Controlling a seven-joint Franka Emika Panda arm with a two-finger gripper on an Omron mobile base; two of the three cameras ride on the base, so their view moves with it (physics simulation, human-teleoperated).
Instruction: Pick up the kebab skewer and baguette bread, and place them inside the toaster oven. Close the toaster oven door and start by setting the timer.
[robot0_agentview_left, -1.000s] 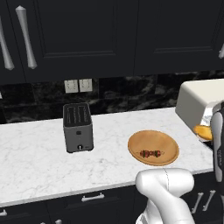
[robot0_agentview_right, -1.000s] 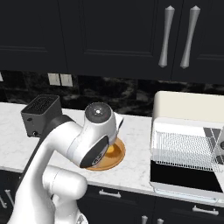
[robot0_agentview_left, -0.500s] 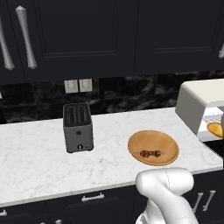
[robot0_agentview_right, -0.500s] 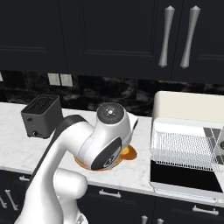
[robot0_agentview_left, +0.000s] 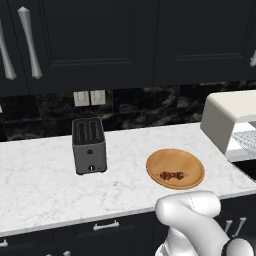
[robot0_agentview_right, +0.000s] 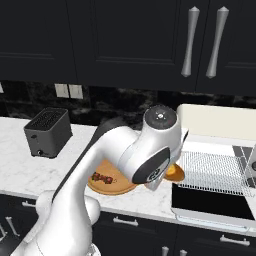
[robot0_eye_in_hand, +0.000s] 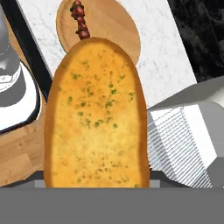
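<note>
The golden-orange oval baguette bread (robot0_eye_in_hand: 96, 118) has travelled from beside the round wooden plate (robot0_agentview_left: 192, 165) to the open cream-white toaster oven (robot0_agentview_right: 220, 125), clamped in the pincer. The dark red kebab skewer (robot0_agentview_left: 172, 175) remains on the plate, awaiting transfer.

A: What does the arm (robot0_agentview_right: 135, 155) conceal in the right base view?
B: Most of the baguette bread (robot0_agentview_right: 175, 173) and part of the plate (robot0_agentview_right: 107, 186).
A: And in the hand view?
B: The bread covers part of the plate; the toaster oven (robot0_agentview_left: 235, 122) is cut at the left base view's edge.
</note>
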